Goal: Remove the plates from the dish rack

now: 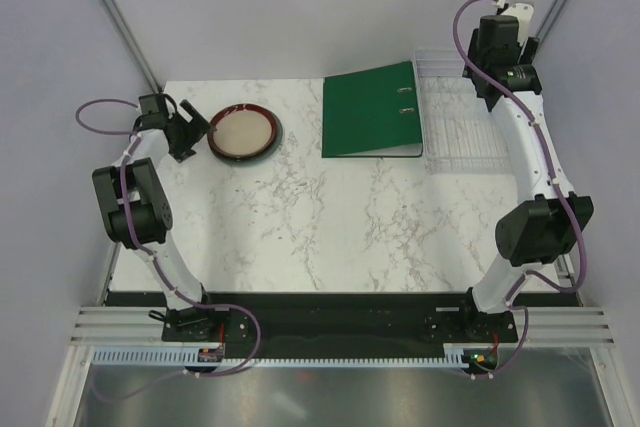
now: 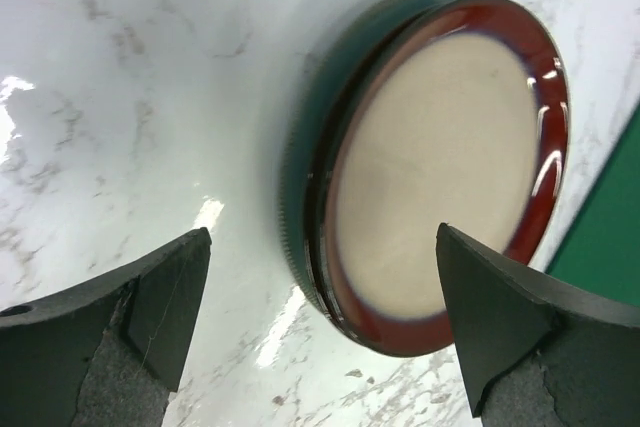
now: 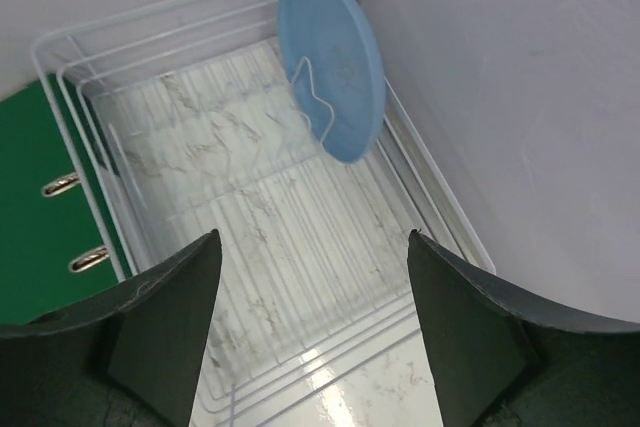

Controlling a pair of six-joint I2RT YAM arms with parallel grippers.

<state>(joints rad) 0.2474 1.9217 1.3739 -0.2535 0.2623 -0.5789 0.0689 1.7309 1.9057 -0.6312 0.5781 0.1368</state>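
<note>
The right fingers [image 3: 160, 327], spread empty, face the light blue plate [image 3: 335, 67] propped upright beyond them in the dish rack [image 3: 300, 247], where a skewed pinch could topple it; the left fingers [image 2: 150, 297] gape over the beige plate [image 2: 440, 167].

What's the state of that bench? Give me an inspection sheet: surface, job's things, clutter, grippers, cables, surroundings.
Surface: white marble table, glossy.
Job's things: plate stack at far left, a beige red-rimmed plate on top and a dark green one beneath; light blue plate stands on edge in the dish rack at far right.
Clutter: green binder lies flat beside the rack.
Grippers: left gripper open, beside the stack; right gripper open, above the rack.
Cables: purple cables loop off both arms, apart from the plates.
Surroundings: plain walls and metal struts.
</note>
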